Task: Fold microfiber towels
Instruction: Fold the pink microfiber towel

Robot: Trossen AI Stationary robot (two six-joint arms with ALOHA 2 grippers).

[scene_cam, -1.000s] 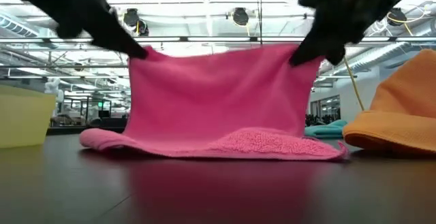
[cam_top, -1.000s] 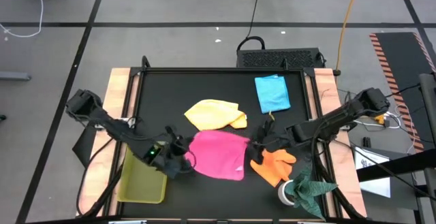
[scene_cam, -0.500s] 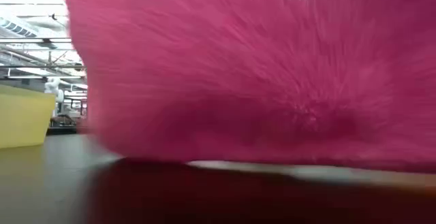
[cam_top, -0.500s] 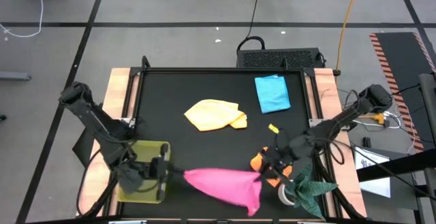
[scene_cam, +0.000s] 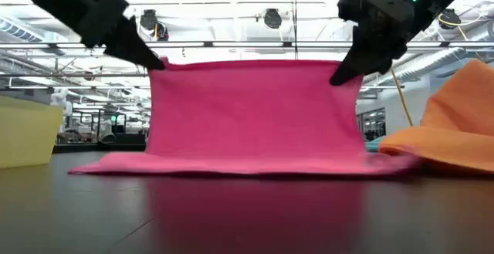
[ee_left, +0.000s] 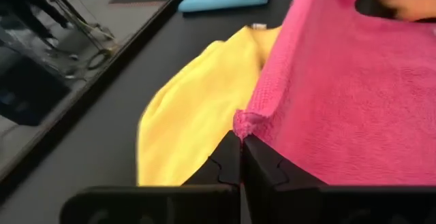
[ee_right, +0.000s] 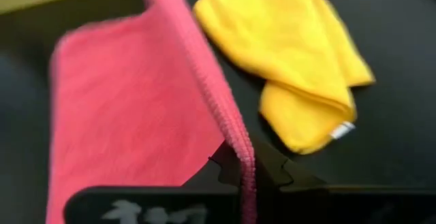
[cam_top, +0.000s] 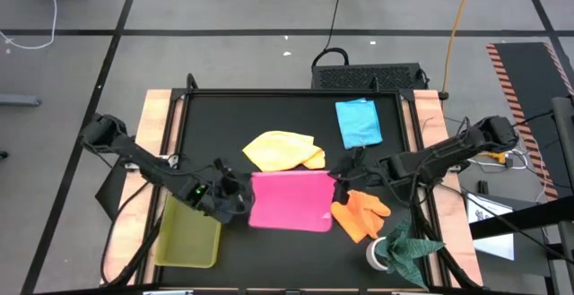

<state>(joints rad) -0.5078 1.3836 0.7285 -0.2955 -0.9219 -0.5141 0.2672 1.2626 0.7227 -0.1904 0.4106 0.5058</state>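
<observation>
High view: pink towel (cam_top: 289, 202) long axis left-right, btwn both end effectors.

Held towel (cam_top: 291, 202) hangs mid-table between left gripper (cam_top: 240, 196) and right gripper (cam_top: 341, 188), lower edge on table (cam_top: 269, 116); crumpled towel (cam_top: 282, 150) just behind it, flat towel (cam_top: 359, 122) far right, tray (cam_top: 186, 236) left, another towel (cam_top: 360, 215) right.
</observation>
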